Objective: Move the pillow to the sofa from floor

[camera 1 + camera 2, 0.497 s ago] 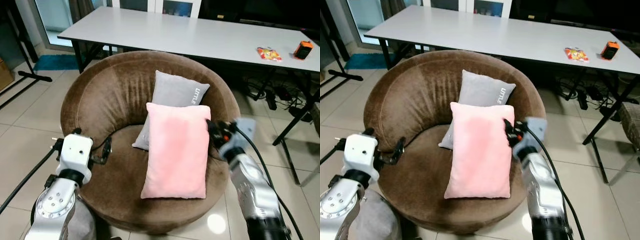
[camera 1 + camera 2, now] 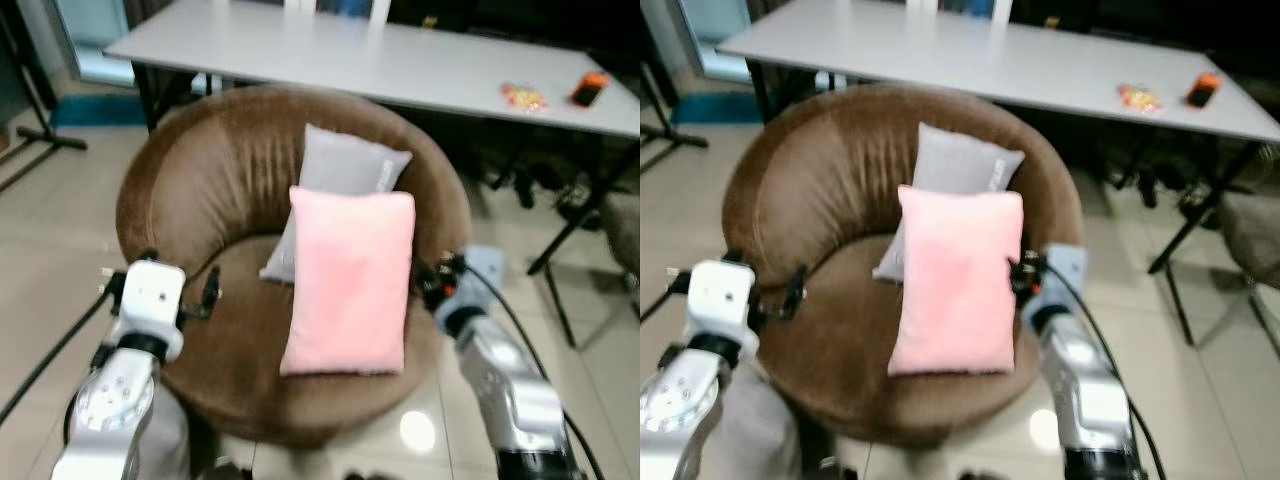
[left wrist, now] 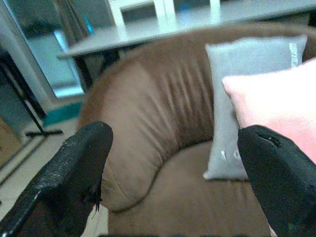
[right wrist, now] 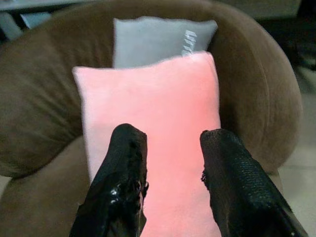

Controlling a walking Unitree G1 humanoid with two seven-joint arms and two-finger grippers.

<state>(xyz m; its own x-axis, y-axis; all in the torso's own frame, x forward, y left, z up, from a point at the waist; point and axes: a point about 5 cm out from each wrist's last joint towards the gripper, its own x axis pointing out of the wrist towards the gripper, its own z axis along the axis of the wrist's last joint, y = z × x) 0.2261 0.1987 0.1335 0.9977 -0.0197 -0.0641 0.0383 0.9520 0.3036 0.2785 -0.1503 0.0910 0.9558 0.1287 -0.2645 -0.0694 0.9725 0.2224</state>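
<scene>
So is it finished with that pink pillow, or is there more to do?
It looks nearly finished. The pink pillow already lies on the round brown sofa, leaning against a grey pillow, so its move from the floor seems done. Nothing is in hand: the right tool is open beside the pink pillow, and the left tool is open near the sofa's other side. What is left is probably moving the other grey pillow from the floor onto the sofa.

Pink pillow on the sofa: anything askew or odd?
Nothing stands out. The pink pillow lies lengthwise on the round brown sofa, leaning on the grey pillow behind it, its lower edge near the seat's front edge. Both pincers are open: right pincer by the pillow's side, left pincer apart.
</scene>
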